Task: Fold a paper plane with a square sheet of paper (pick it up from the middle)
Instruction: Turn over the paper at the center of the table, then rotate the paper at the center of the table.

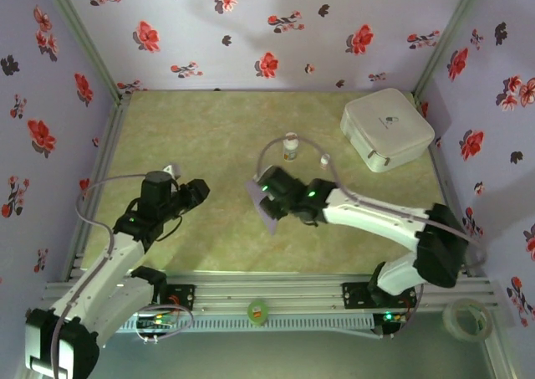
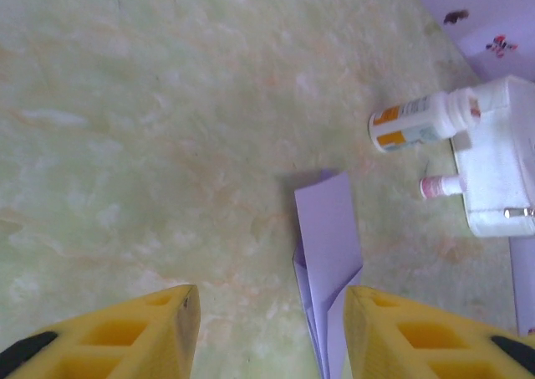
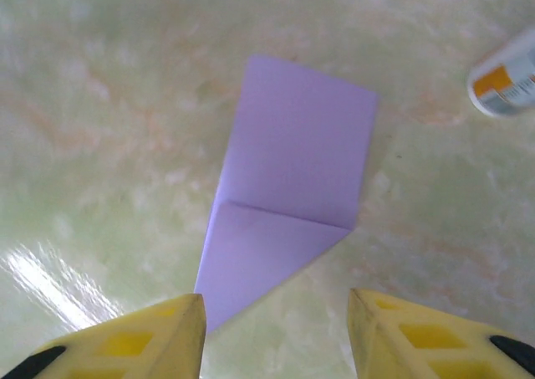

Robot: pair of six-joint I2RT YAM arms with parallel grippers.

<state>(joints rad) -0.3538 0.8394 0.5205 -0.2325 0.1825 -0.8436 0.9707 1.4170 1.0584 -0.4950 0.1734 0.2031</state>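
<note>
Right: green marbled table (image 1: 217, 128). White rounded box (image 1: 386, 129) in far right corner, lid shut, contents hidden. Both grippers open, holding nothing: right gripper (image 3: 276, 310) over paper, left gripper (image 2: 269, 304) apart to its left. Part-folded lilac paper sheet (image 3: 297, 153) flat mid-table. Likely light, floppy, slides easily, so pinch at middle crease. Orange-label bottle (image 2: 418, 121) and smaller pinkish bottle (image 2: 441, 186) beside box, fill unclear.

Matt lilac paper (image 3: 292, 161); glossy marbled tabletop (image 3: 100, 103); smooth plastic box (image 1: 386, 128).

The pale green marbled counter (image 1: 217, 145) carries a folded lilac sheet of paper (image 3: 288, 203) lying flat, an orange-labelled bottle (image 1: 290, 146), a smaller bottle (image 1: 324, 160) and a white box (image 1: 386, 128) at the far right.
</note>
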